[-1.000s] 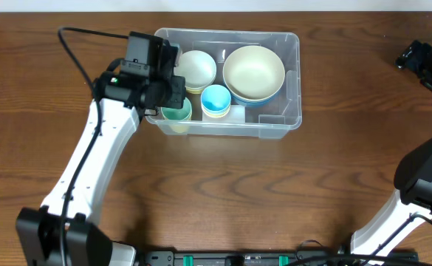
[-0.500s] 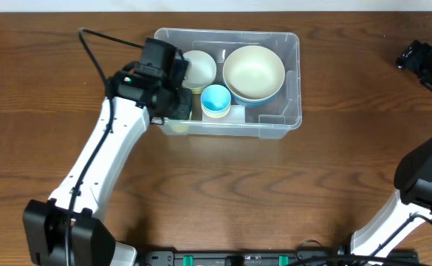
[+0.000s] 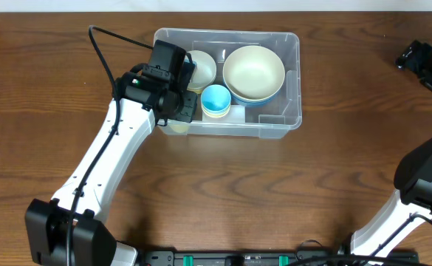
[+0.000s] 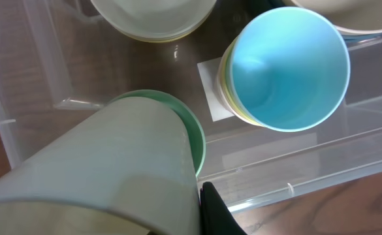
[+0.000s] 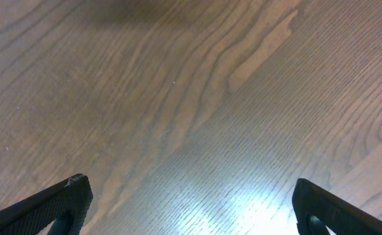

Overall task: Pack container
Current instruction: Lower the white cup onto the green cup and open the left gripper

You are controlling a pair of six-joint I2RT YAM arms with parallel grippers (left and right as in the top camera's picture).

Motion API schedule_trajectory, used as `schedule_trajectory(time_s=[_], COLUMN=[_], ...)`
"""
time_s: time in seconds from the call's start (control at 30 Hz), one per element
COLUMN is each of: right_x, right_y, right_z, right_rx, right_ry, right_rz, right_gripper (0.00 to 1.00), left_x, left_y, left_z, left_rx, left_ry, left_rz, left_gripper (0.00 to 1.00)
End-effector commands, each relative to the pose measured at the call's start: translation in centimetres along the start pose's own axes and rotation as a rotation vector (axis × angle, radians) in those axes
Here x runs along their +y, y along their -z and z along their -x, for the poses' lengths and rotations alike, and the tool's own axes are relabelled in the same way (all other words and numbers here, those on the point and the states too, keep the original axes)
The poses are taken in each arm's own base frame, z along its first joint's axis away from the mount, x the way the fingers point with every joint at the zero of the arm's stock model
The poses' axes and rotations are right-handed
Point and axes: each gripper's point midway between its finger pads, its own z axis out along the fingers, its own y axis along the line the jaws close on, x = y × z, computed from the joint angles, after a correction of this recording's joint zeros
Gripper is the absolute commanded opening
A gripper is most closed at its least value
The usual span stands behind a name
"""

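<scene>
The container [image 3: 293,81] is a clear bin at the back middle of the table. Its near wall [image 4: 295,163] also shows in the left wrist view. My left gripper [image 3: 177,108] hangs over its front left corner, shut on a white cup [image 4: 112,163]. The cup fills that view's lower left, pressed against the one black finger [image 4: 213,212] that shows; the other finger is hidden behind it. The green edge [image 4: 196,140] behind it is a separate cup standing inside the bin. My right gripper [image 5: 191,209] stands wide open over bare wood, far to the right.
In the bin are a green cup, a blue cup [image 3: 216,99] nested in a yellowish one, a cream bowl [image 3: 203,68] and a large cream bowl [image 3: 254,70] sitting in a blue one. A white label [image 4: 210,91] lies on the bin floor. The right arm [image 3: 422,63] stays at the table's right edge.
My left arm has swung to the right with the cup in it, from the bin's left wall to over its front left corner. The right arm has not moved.
</scene>
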Motion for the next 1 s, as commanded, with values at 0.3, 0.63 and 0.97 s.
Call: schedule_trajectory(time_s=[0.3,0.63,0.97], right_x=[0.2,0.2,0.2], right_y=[0.8,0.8,0.8], right_z=[0.2,0.2,0.2], right_rx=[-0.021,-0.021,-0.021], right_ry=[-0.015,-0.015,-0.015], right_rz=[0.005,0.005,0.005], right_gripper=[0.99,0.99,0.99], left_x=[0.4,1.3,1.7], left_y=[0.2,2.9,14.2], left_z=[0.0,0.2,-0.3], left_rx=[0.002,-0.034,-0.263], left_ry=[-0.012,0.022,0.045], left_rz=[0.024,0.035,0.042], left_gripper=[0.50,0.57,0.80])
